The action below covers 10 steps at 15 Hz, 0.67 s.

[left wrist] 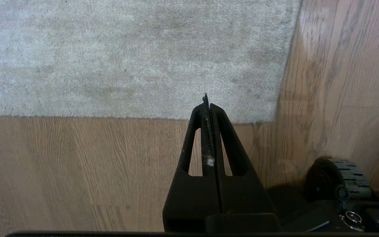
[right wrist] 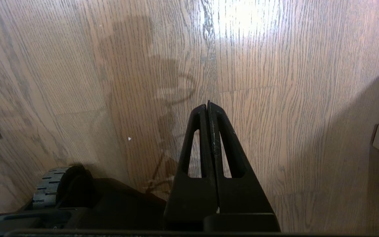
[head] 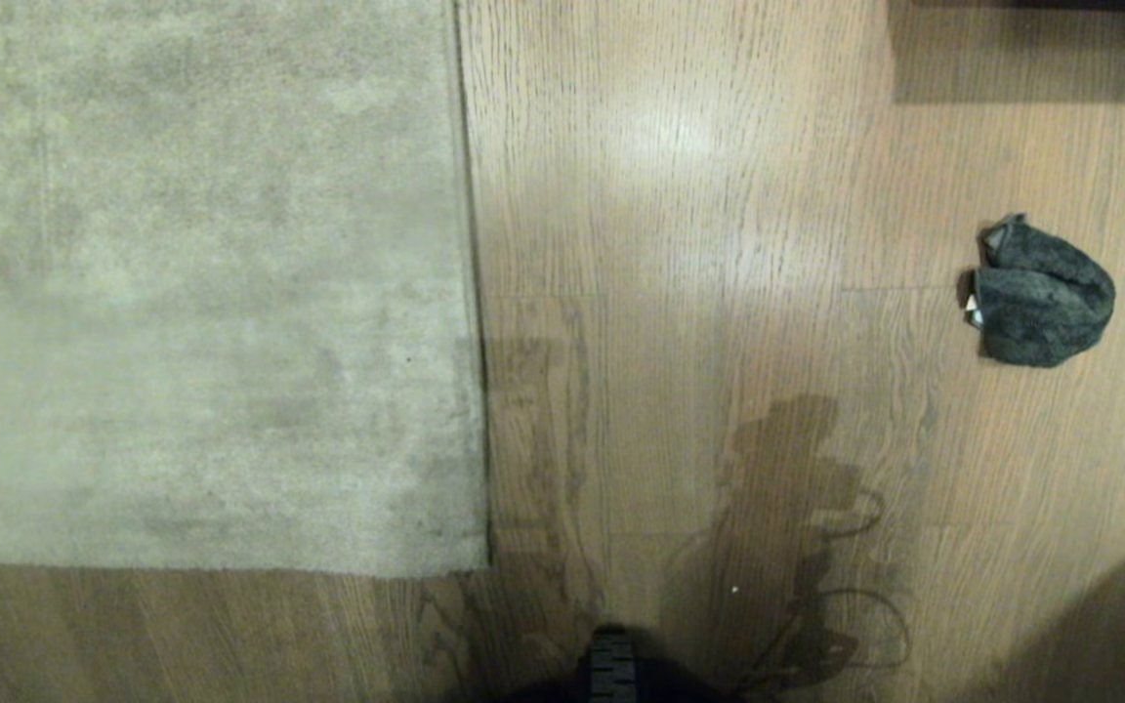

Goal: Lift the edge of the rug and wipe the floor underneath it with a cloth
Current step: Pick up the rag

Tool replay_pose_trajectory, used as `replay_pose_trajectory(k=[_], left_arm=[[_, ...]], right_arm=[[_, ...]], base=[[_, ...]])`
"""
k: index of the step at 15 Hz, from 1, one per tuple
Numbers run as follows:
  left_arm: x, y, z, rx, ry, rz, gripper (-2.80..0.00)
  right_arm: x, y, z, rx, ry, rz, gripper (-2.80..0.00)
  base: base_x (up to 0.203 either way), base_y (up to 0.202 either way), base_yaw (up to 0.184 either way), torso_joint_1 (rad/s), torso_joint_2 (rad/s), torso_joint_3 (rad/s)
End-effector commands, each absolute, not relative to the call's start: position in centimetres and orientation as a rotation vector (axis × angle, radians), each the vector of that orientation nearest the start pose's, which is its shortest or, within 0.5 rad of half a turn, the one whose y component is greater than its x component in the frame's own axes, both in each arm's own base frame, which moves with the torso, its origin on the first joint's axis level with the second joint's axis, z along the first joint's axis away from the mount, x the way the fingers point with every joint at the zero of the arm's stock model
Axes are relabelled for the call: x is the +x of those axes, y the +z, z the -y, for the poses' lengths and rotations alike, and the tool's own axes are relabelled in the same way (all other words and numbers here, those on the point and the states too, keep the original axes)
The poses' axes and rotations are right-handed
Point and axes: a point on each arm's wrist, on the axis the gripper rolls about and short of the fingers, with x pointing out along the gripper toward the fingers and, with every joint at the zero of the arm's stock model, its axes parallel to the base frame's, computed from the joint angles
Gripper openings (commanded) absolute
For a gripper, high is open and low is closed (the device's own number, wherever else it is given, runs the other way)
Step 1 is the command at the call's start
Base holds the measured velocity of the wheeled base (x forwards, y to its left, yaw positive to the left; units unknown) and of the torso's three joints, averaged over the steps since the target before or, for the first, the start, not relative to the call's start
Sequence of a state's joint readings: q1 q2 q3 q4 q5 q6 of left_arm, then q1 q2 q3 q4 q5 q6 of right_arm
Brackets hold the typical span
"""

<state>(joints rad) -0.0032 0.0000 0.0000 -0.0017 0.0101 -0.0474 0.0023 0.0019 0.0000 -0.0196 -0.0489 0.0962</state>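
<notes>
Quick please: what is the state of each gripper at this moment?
Left gripper: closed, holding nothing, above the rug edge.
Right gripper: closed, holding nothing, above the floor.

2 matte black grippers, left gripper (left wrist: 208, 102) and right gripper (right wrist: 207, 106), are seen, each built from tapered fingers with long cut-out slots. A ridged black wheel (left wrist: 347, 172) is glimpsed on the base.

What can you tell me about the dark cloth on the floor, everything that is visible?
The cloth is a small dark grey-teal rag with a soft, fuzzy pile like microfibre. It lies crumpled in a rounded bundle, with a fold standing up at its far end and a small white tag at the side towards the rug. It rests on the wood-grain floor, well apart from the rug edge. Nothing else touches it; no gripper is near it.
</notes>
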Motion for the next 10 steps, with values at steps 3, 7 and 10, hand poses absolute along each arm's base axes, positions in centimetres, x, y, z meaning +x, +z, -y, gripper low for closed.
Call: replay_pose_trajectory(k=[3, 7, 10], left_arm=[[-2.27, 7.57, -0.03, -0.048, 0.008, 0.000, -2.80], [-2.27, 7.57, -0.03, -0.048, 0.008, 0.000, -2.80], [-2.28, 7.57, -0.03, -0.048, 0.008, 0.001, -2.80]], right_arm=[[-2.27, 7.76, 0.12, 0.097, -0.045, 0.021, -2.80], [-2.27, 7.76, 0.12, 0.097, -0.045, 0.021, -2.80], [-2.27, 7.76, 0.12, 0.097, -0.045, 0.021, -2.80]], base=[[0.000, 0.000, 0.000, 0.000, 0.00, 0.000], [0.000, 0.000, 0.000, 0.000, 0.00, 0.000], [0.000, 0.000, 0.000, 0.000, 0.00, 0.000]])
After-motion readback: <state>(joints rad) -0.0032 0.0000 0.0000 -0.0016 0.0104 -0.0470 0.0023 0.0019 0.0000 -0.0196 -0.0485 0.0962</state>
